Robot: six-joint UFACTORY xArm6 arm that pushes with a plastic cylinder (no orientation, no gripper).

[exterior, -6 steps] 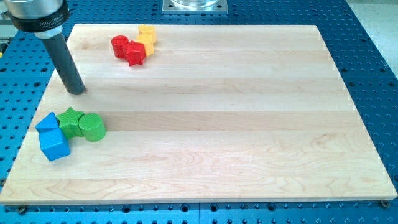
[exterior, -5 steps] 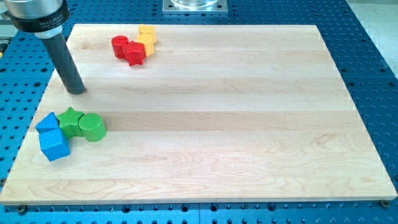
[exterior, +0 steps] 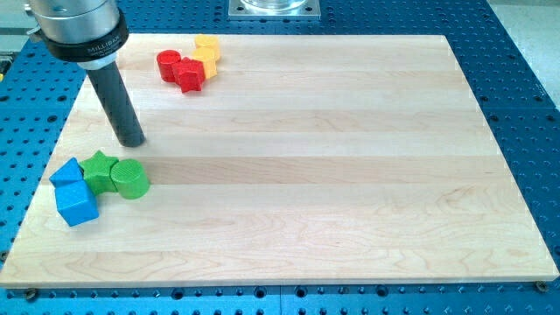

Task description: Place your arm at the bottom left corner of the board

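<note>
My tip [exterior: 131,142] rests on the wooden board [exterior: 289,157] at the view's left, just above the green cylinder [exterior: 129,179] and apart from it. A green star block [exterior: 100,170] sits left of the cylinder and touches it. Two blue blocks lie at the left edge: a small one [exterior: 66,172] and a blue cube [exterior: 76,203] below it. The board's bottom left corner [exterior: 13,278] is well below and left of my tip.
A red cylinder [exterior: 168,64], a red star-like block [exterior: 189,73] and a yellow block [exterior: 206,50] cluster at the view's top left. A blue perforated table [exterior: 525,105] surrounds the board. A metal mount [exterior: 274,8] sits at the top middle.
My tip has moved to the right and slightly down, closer to the green cylinder. No block has moved.
</note>
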